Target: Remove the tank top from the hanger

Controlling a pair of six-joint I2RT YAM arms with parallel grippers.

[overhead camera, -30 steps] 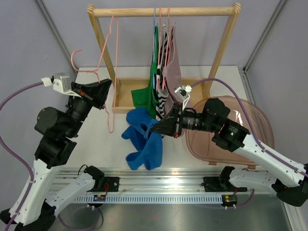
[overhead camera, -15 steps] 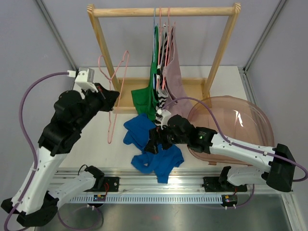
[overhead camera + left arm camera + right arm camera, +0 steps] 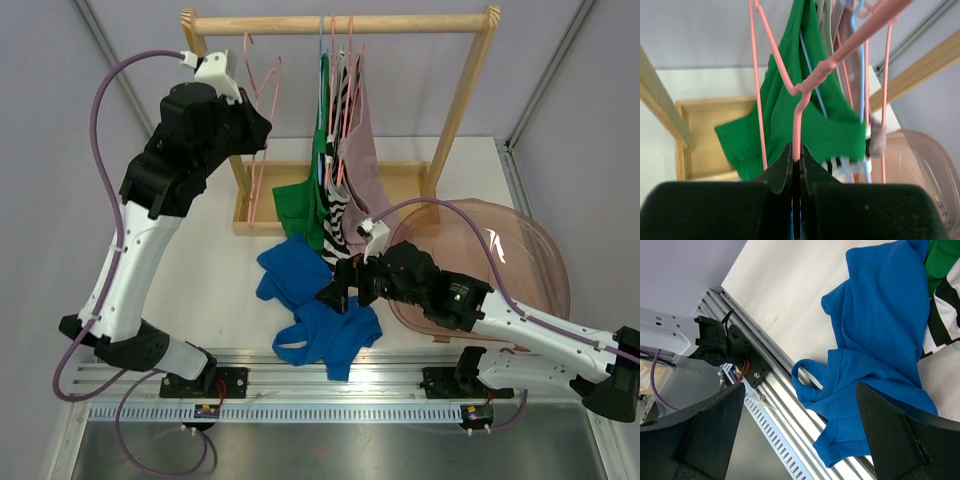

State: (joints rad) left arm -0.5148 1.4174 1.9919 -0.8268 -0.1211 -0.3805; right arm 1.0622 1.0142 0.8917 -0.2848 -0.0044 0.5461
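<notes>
Separation of garment and hanger is judged to be done. The blue tank top (image 3: 322, 322) is seen lying crumpled on the table (image 3: 200, 290), directly beneath the right pincer (image 3: 338, 292). One strap loop and the lower hem are draped over the metal rail (image 3: 777, 395) at the near edge. No wire is seen inside the cloth. The right pincer is spread wide, with nothing between its fingers, and is poised well above the fabric. Such a spread is judged to suit a garment meant to lie free, neither gripped nor dragged.

The left pincer (image 3: 796, 150) is clamped tight on the bare pink hanger (image 3: 807, 86), the wire being pinched just below its twisted neck. The hanger is carried high, up and ahead of the fingers, beside the left post of the wooden rack (image 3: 340, 22) and close under the top bar. That height is judged to serve two ends: the empty hanger is held well apart from the tank top below, and its hook is brought near the bar, where it could be hung.

Beyond the left pincer, the green top (image 3: 805, 125) and other garments are seen hanging on their own hangers. Behind the right pincer, under its arm, a translucent pink tub (image 3: 520, 270) is placed. Whether the tank top is meant for it cannot be told.
</notes>
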